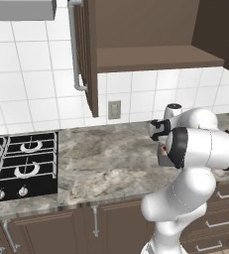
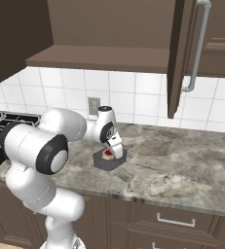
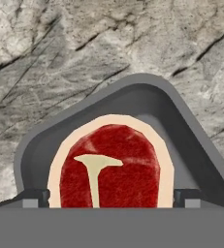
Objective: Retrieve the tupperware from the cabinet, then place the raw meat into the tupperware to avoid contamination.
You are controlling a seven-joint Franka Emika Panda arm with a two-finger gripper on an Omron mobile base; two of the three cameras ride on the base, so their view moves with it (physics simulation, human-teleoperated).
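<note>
White tiled wall behind grey marbled counter.

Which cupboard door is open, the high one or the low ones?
The high one: the wall cabinet has its door swung out, showing a shelf inside. The lower cabinets under the counter stay shut.

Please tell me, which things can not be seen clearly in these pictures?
- Raw meat, hand view: its lower part is cut off at the bottom.
- Tupperware, right base view: the gripper covers its middle; whether the fingers touch the meat cannot be told.
- Cabinet, left base view: its upper inside is cut off by the top edge.
</note>
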